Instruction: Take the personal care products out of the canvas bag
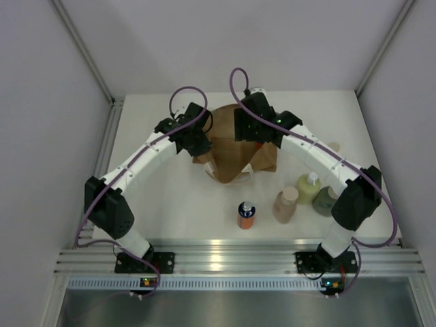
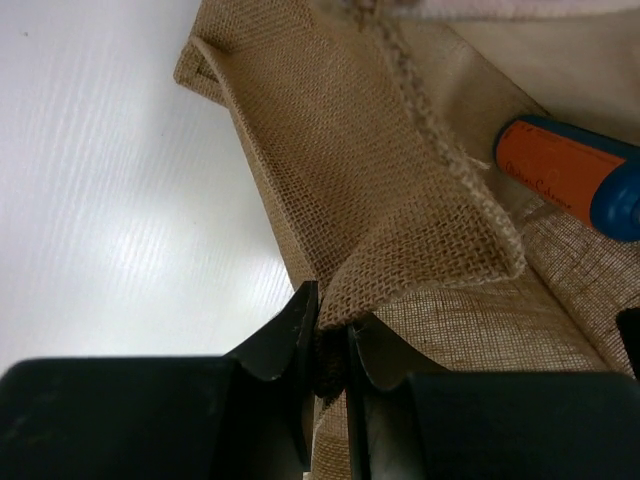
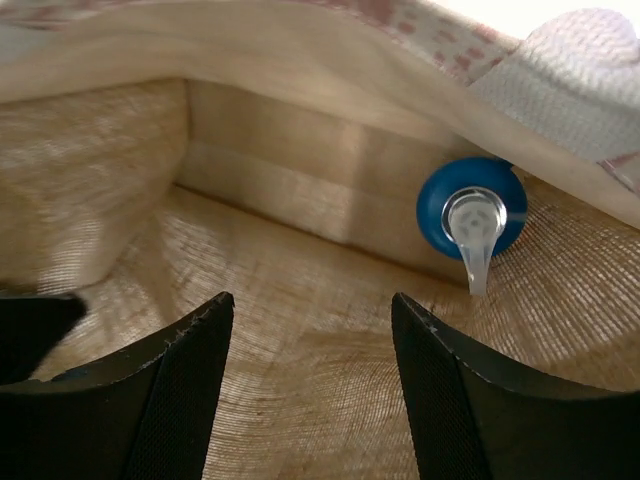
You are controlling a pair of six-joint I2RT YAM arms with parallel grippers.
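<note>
My left gripper [image 2: 330, 350] is clenched on the bag [image 2: 400, 200], its fingers pinching a fold of the coarse woven rim at the bottom middle of the left wrist view. The white table [image 2: 110, 200] fills the left of that frame. An orange bottle [image 2: 560, 172] lies on its side inside the bag at the right edge, blue cap pointing lower right. My right gripper [image 3: 310, 305] is down inside the bag with its fingers spread apart and nothing between them, above the cloth floor. The same bottle's blue cap [image 3: 470, 208] with its clear spout sits in the right middle of that view, against the far wall and clear of my fingers. A white handle [image 3: 590, 50] crosses the upper right corner. From above, the bag stands in the upper middle of the frame between my two wrists. Four bottles stand on the table in the lower right: a second orange bottle [image 1: 246, 215], a beige bottle [image 1: 285, 205], a yellow-green bottle [image 1: 308, 189] and a dark green bottle [image 1: 325, 201], the last three close together.
</note>
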